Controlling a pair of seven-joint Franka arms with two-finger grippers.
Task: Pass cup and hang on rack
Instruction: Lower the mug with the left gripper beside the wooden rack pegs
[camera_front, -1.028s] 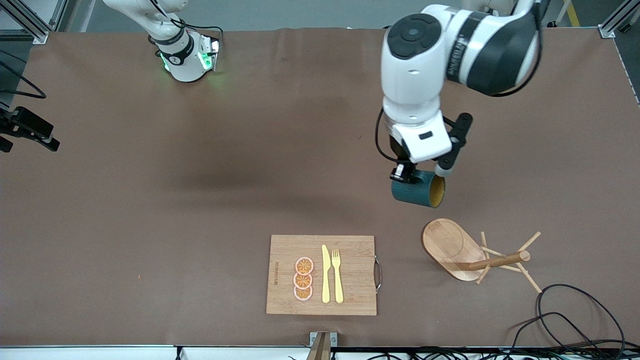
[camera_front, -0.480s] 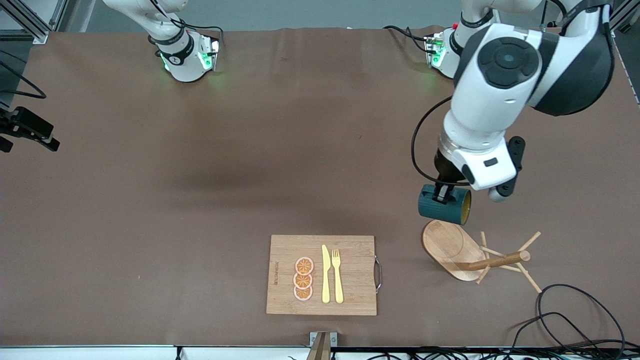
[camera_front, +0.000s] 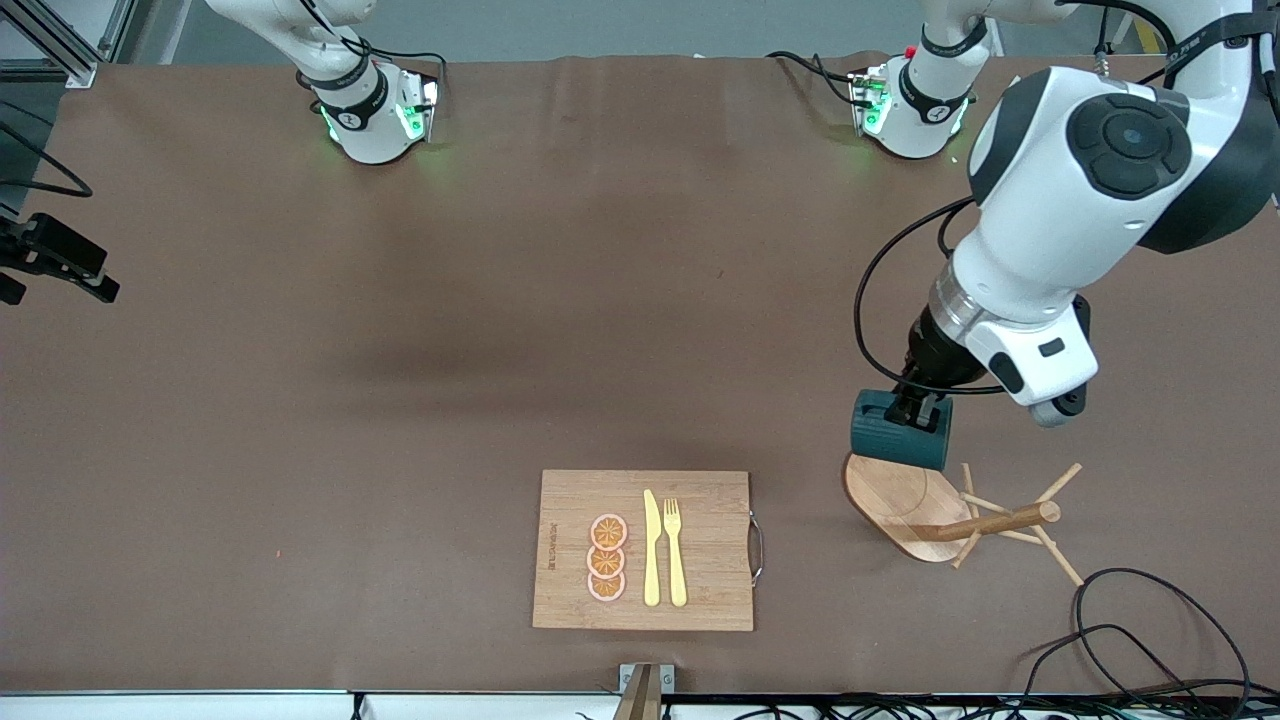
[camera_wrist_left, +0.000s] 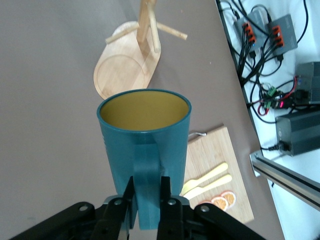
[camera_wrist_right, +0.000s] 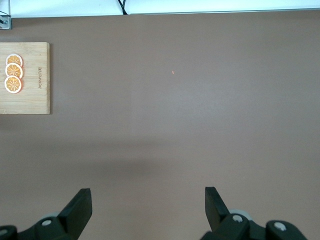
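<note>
You are looking down on a brown table (camera_front: 400, 350). Your left arm reaches over the rack (camera_front: 905, 500), a wooden mug tree near the left arm's end. A bamboo board (camera_front: 700, 540) lies beside the rack, toward the right arm's end, carrying orange slices (camera_front: 606, 558), a knife (camera_front: 651, 550) and a fork (camera_front: 675, 550). The left gripper (camera_wrist_left: 147, 190) pinches the cup (camera_wrist_left: 145, 145) by its handle — mug on its side, in the air over the rack's base. The right gripper (camera_wrist_right: 147, 200) waits over bare table, fingers spread wide.
</note>
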